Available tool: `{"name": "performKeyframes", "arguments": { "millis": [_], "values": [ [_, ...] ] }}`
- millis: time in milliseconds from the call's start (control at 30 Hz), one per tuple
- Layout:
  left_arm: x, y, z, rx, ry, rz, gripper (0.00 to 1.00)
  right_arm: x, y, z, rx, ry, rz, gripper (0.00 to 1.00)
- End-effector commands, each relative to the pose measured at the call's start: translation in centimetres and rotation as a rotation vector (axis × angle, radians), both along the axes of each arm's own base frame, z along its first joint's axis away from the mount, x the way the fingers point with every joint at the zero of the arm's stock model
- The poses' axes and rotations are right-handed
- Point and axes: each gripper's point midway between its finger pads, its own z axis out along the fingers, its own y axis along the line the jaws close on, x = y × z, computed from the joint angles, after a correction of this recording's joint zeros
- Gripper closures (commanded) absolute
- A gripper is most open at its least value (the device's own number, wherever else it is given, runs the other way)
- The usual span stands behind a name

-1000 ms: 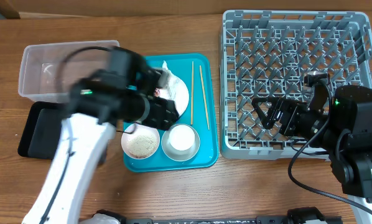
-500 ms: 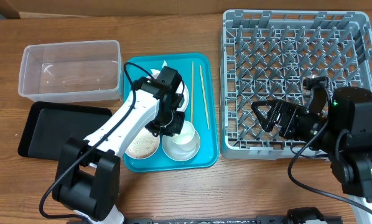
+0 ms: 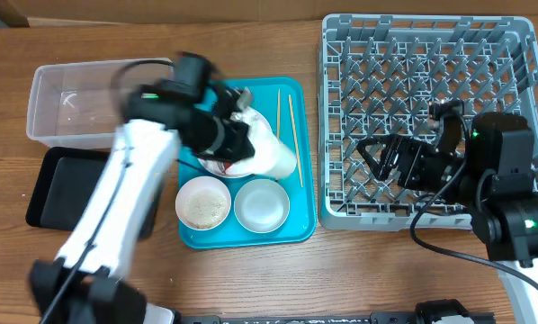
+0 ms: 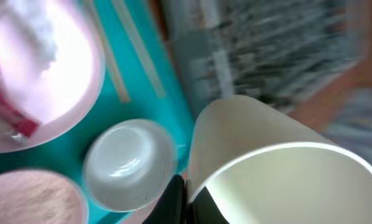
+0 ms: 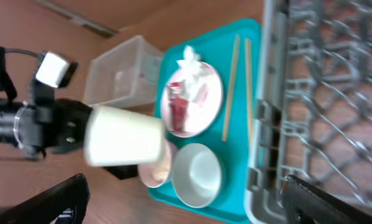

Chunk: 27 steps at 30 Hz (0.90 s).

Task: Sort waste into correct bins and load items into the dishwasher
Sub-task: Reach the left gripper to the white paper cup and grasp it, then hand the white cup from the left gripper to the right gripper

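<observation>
Above the teal plastic tray (image 3: pixel 296 225), the small white cup (image 3: pixel 273 155) hangs tipped sideways, its wall pinched in your left gripper (image 4: pixel 186 202). Swing fast and that thin hold may slip, dropping it onto the white round plate (image 5: pixel 209 93). Your right gripper (image 3: pixel 379 164), jaws spread wide, hovers over the grey pegged dish rack (image 3: pixel 413 54); mind a clash.

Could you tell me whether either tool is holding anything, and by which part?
The left tool holds the small white cup by its rim, tipped sideways above the teal tray. The right tool is open and empty.
</observation>
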Motion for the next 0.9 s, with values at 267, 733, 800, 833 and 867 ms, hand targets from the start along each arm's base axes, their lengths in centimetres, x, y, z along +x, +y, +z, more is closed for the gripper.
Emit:
{"name": "performKeyframes", "arguments": {
  "millis": [267, 733, 800, 833, 867],
  "values": [
    [-4.1, -1.2, 11.8, -0.812, 0.008, -0.166, 0.96, -3.4, 12.7, 7.6, 0.255, -0.365, 0.644, 0.01],
    [-4.2, -1.3, 12.3, -0.839, 0.010, -0.165, 0.96, -5.1, 15.9, 8.7, 0.389, -0.431, 0.897, 0.18],
    [-4.3, -1.4, 12.3, -0.841, 0.009, -0.170, 0.96, -5.1, 15.9, 8.7, 0.389, -0.432, 0.898, 0.27],
    [-4.3, -1.4, 12.3, -0.841, 0.009, -0.171, 0.96, -5.1, 15.9, 8.7, 0.389, -0.431, 0.898, 0.30],
    [-4.3, -1.4, 12.3, -0.841, 0.009, -0.170, 0.96, -5.1, 15.9, 8.7, 0.389, -0.429, 0.897, 0.36]
  ]
}}
